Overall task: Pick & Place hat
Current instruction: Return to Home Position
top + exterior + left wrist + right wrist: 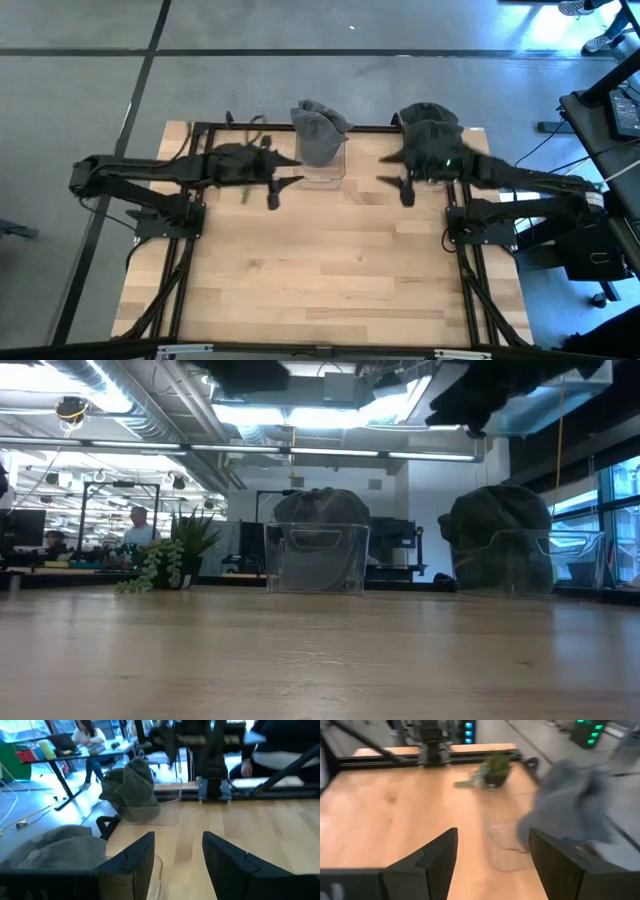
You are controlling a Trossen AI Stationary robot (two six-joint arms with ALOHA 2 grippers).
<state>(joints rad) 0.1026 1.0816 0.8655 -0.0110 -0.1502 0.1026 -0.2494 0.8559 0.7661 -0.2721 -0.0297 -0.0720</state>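
Note:
A grey hat (319, 135) sits atop a clear bin (322, 170) at the table's far middle. It also shows in the low view (320, 510) and, blurred, in the right wrist view (575, 805). A darker hat (430, 125) rests on a second clear bin (505, 565) at the far right, and the left wrist view (132, 790) shows it too. My left gripper (292, 171) hovers open just left of the grey hat's bin. My right gripper (385, 169) hovers open just right of it. Both sets of fingers (177, 855) (492, 855) hold nothing.
A small potted plant (170, 560) stands at the far left under my left arm, seen also in the right wrist view (492, 770). Bare wood (320, 270) fills the table's near half. Black frame rails (180, 270) run along both sides. People sit at desks beyond the table.

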